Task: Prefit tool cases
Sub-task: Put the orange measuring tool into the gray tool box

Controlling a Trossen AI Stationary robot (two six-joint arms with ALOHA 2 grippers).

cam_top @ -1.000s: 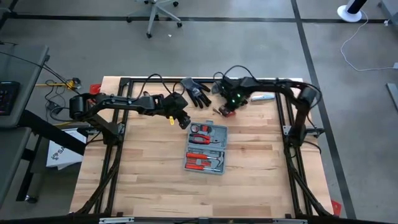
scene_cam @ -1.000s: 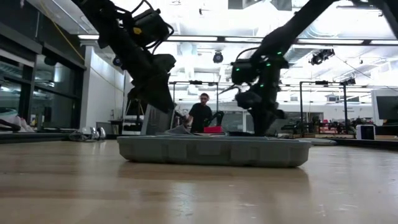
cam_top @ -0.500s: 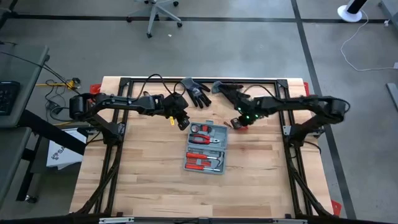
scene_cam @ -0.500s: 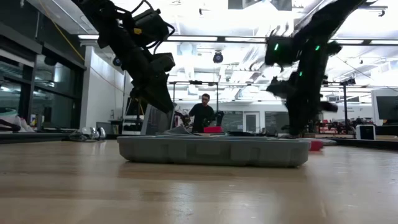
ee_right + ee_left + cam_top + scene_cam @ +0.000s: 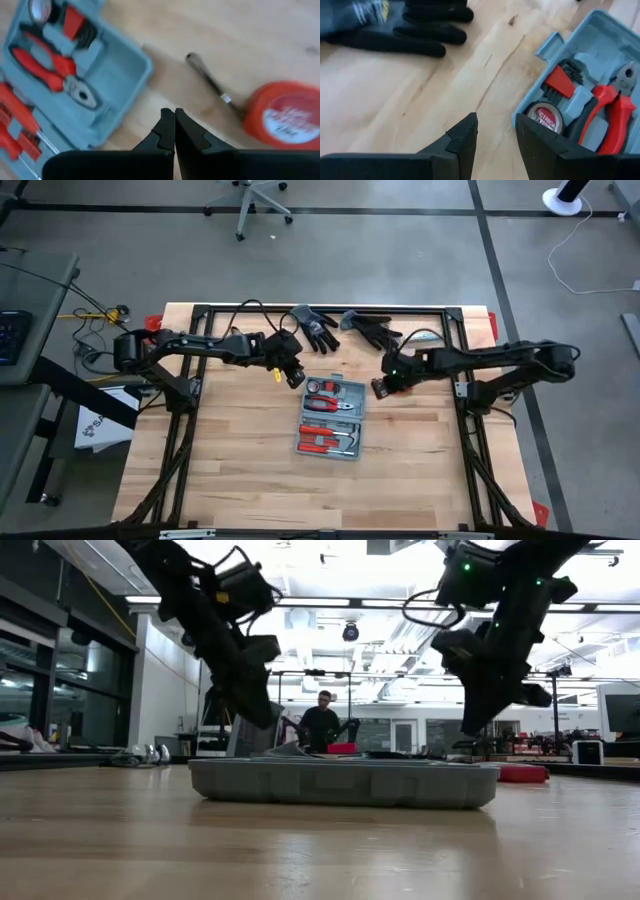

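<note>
While the open tool case lies mid-frame, the shut right gripper must open for the tape measure; the left gripper hangs half-open.

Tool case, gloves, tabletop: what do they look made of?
Tool case: looks like moulded plastic, matte grey-blue, with rounded corners and shaped compartments holding red-handled tools.
Gloves: dark, soft and limp, probably knit fabric with a coating; the coating is a guess.
Tabletop: pale wood in butcher-block strips, visible grain and joints, satin finish.
</note>
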